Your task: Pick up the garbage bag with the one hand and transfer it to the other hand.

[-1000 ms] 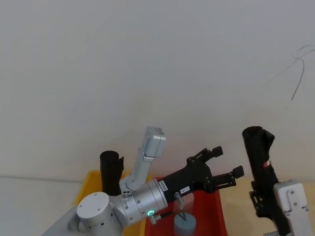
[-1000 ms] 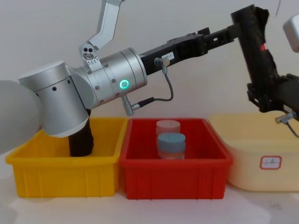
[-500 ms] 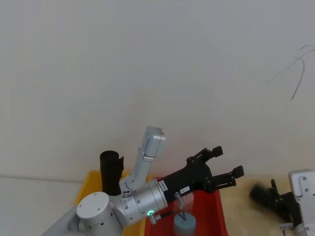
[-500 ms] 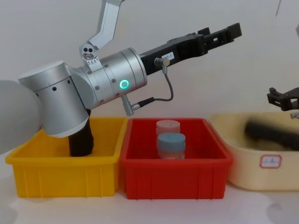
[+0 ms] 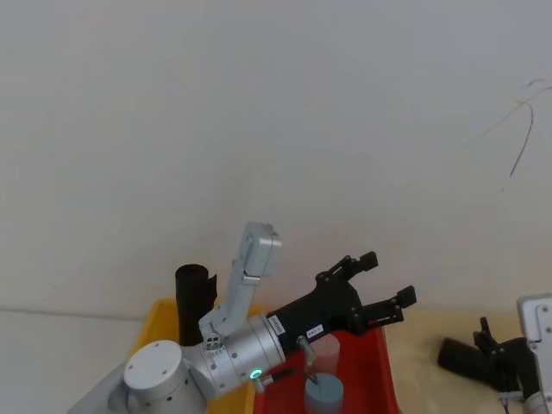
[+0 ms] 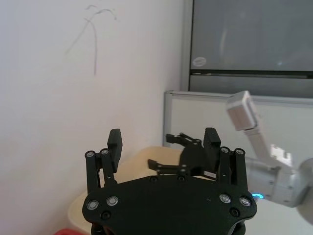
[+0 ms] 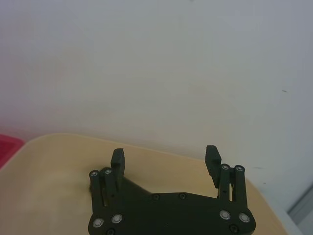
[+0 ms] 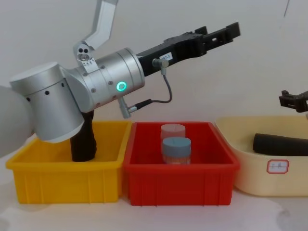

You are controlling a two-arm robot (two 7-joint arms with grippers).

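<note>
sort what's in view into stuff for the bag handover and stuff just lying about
For the job:
garbage bag, lying in the beige tub
left gripper, open, high above the red bin
right gripper, open, above the tub

Lying about:
black roll, standing in the yellow bin
blue jar and pink jar, in the red bin
</note>
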